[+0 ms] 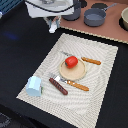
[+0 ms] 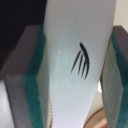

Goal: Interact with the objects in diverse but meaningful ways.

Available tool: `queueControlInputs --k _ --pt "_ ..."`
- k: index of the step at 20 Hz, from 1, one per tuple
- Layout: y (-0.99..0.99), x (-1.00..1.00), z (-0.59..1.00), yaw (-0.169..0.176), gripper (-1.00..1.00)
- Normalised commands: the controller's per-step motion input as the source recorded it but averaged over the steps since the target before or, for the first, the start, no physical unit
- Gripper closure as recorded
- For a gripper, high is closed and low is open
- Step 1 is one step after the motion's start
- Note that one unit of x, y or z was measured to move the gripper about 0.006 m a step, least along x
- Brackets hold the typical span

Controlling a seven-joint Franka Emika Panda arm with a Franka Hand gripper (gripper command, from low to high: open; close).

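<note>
pincer [image 1: 52, 25]: clamped on the white elongated plastic piece [image 2: 75, 65], hanging near the surface's [image 1: 20, 45] far edge | next: I'd carry it slow and level toward the striped mat [image 1: 102, 70], pads [image 2: 30, 85] grip mid-length so it could swing | round red tomato [image 1: 71, 61] sits on the plate, steer clear

Placemat [image 1: 102, 60]: beige, fine striped weave, on a black table [image 1: 20, 50]. On the placemat: red tomato [image 1: 71, 62] on a tan plate [image 1: 75, 73]; dark brown sausage [image 1: 58, 86]; light blue carton-like block; orange-handled cutlery [image 1: 91, 61]. Beyond the placemat: grey pots [image 1: 94, 17]. White elongated piece [image 2: 75, 65]: black brush-stroke mark; flanked by teal-edged grey pads [image 2: 30, 90].
</note>
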Motion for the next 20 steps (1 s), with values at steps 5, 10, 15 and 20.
queueControlInputs --k 5,10,15,20 --pt "0.05 1.00 0.61 -0.026 1.00" --pt "-0.06 0.79 0.44 -0.155 1.00" --pt "-0.10 0.65 0.33 -0.213 1.00" --pt "-0.01 0.79 0.26 -0.139 1.00"
